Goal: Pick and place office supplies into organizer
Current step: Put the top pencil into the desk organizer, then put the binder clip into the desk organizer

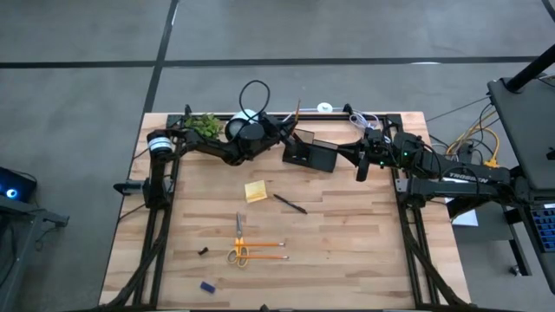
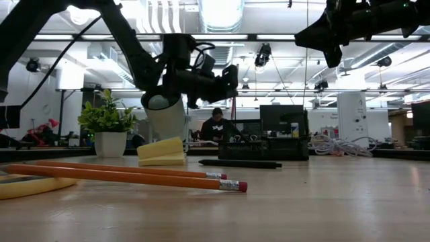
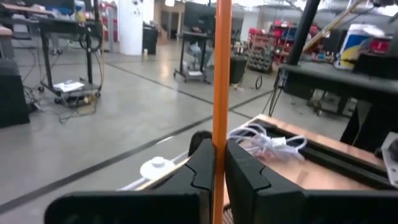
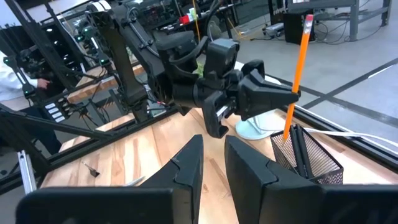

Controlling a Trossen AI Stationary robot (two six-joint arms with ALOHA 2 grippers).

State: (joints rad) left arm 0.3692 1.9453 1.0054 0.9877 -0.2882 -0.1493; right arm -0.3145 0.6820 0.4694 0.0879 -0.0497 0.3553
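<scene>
Left wrist view, pencil (image 3: 221, 93) clamped between fingers (image 3: 202, 171)

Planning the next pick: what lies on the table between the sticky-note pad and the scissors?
In the high view nothing: bare wood separates the sticky-note pad from the scissors. The black pen lies off to the side.

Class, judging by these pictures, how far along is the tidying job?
Done: a black pen stands in the organizer. In hand: the left gripper holds a pencil upright over it. Left: sticky notes, scissors, two pencils, another pen.
</scene>
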